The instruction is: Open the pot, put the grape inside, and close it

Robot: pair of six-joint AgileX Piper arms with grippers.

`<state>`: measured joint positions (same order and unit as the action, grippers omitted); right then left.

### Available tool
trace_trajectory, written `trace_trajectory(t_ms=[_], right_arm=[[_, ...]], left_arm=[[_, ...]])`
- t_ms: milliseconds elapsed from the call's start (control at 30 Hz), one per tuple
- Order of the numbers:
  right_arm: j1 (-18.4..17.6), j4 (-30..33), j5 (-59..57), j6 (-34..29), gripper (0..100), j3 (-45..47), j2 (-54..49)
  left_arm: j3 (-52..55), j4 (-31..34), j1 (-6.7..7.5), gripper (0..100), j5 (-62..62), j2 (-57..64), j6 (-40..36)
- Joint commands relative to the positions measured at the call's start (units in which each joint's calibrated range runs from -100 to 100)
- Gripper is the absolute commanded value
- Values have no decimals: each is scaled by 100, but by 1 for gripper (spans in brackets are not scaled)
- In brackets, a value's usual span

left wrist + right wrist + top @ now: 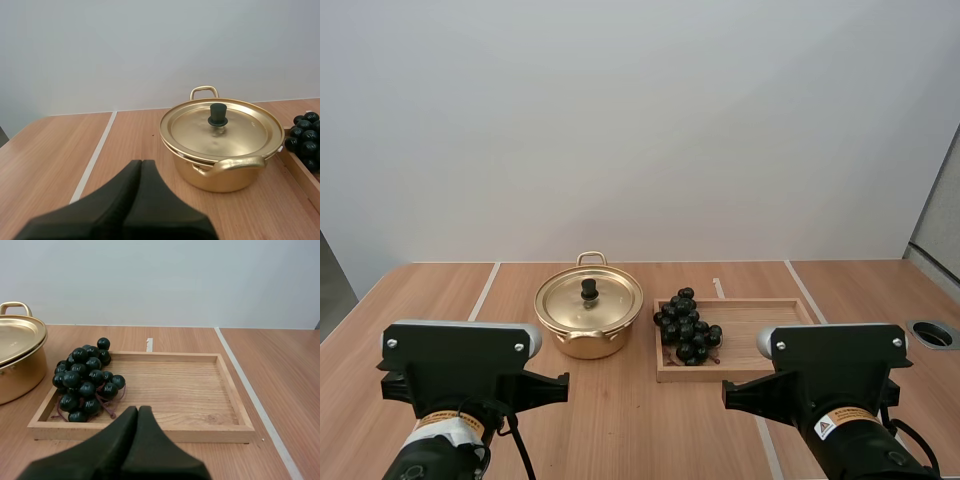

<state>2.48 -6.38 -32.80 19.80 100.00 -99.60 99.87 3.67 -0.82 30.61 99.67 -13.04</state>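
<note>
**Fig. — Lid lift not yet begun; both hands empty**

Gold metal pot [588, 338], round lid [602, 306] on, sits mid-frame on wooden surface [620, 420]. Dark grape bunch [687, 326] lies in shallow wooden tray [765, 304] just to its rt. L hand [141, 166] & R hand [138, 411]: fingers together, holding nothing. Suggested: part L fingers, centre over black knob [589, 290], pinch, lift straight. Pot interior hidden by lid; grapes' main stalk hard to make out.

— What sort of place is this?
— A robotics lab or test room, by the look of it. A left arm [460, 362] and a right arm [835, 358] stand at the near edge of a wood-grain surface [620, 420] marked off with white tape [485, 290].
— What else shows it?
— A bare white wall [640, 120] behind, a grey cable port [933, 333] set in the surface like an office desk's, and a gold pot [588, 343] on it.
</note>
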Motion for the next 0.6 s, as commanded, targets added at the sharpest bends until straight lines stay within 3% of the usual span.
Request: trace_trajectory(t_ms=[0, 433, 567], right_arm=[[-9, 68, 119, -22, 0, 0, -40], [-9, 68, 181, -22, 0, 0, -40], [-9, 68, 440, -22, 0, -71, -40]], left_arm=[[13, -84, -8, 0, -119, 33, -28], [13, -85, -8, 0, -135, 33, 0], [13, -85, -8, 0, -902, 33, 257]])
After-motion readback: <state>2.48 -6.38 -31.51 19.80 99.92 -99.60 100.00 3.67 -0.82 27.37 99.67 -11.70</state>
